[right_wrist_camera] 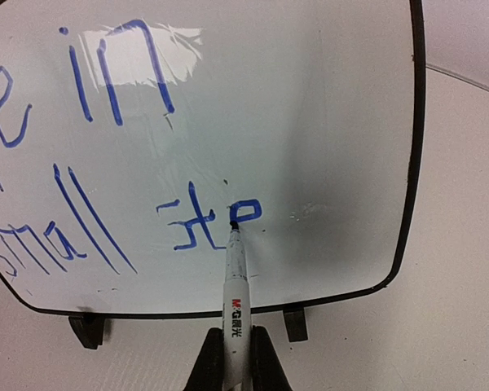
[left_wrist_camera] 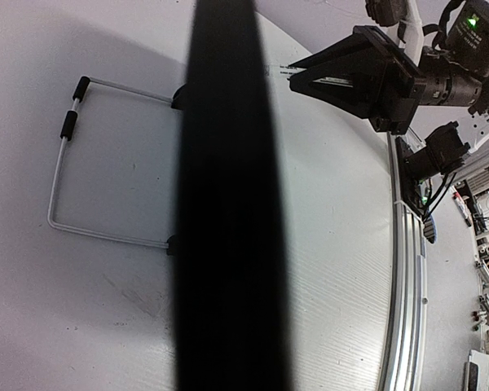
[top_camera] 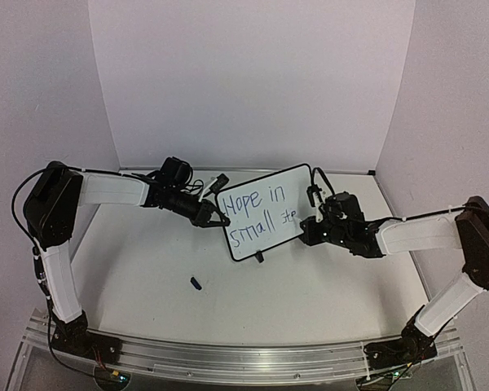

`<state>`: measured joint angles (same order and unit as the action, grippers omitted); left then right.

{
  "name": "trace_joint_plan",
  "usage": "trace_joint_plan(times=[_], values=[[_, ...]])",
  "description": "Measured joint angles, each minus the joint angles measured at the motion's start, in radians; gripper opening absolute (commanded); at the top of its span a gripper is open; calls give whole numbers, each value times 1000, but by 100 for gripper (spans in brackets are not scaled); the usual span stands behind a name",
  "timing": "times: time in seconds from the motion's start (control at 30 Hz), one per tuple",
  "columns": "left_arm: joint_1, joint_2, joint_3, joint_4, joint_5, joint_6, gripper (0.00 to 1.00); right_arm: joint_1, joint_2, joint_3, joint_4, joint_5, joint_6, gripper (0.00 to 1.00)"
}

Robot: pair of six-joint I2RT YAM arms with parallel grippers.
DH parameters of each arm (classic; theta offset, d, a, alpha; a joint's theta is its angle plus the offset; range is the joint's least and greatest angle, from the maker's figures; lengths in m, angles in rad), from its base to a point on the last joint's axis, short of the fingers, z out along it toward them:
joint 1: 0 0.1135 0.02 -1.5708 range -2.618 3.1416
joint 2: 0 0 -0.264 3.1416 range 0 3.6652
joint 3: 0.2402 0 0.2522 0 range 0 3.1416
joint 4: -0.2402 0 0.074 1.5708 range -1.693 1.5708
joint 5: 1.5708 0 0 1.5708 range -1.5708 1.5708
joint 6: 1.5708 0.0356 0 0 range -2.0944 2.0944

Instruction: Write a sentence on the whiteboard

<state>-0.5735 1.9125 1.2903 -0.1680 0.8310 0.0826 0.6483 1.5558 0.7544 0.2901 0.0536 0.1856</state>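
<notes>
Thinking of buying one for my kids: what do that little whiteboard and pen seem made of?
The whiteboard: glossy white face, probably coated plastic or enamel, since a bright glare shows on it; its thin black frame looks like matte plastic. The pen: smooth white barrel with printed lettering, likely plastic, dark tip.

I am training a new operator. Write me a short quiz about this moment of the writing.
1. True or false: the tip of the marker touches the whiteboard.
2. The first word of the lower line reads: A small, B steps, C Hope.
3. Which gripper holds the marker, and which the whiteboard's edge?
Key: 1 true. 2 A. 3 The right gripper holds the marker; the left gripper the edge.
</notes>
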Motion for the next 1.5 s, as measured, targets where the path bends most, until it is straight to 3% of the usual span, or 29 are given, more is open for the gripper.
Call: trace_joint_plan(times=[1.5], values=[[-2, 0, 0, 0, -1, 6, 0, 0, -13, 42, -30, 91, -27, 0]])
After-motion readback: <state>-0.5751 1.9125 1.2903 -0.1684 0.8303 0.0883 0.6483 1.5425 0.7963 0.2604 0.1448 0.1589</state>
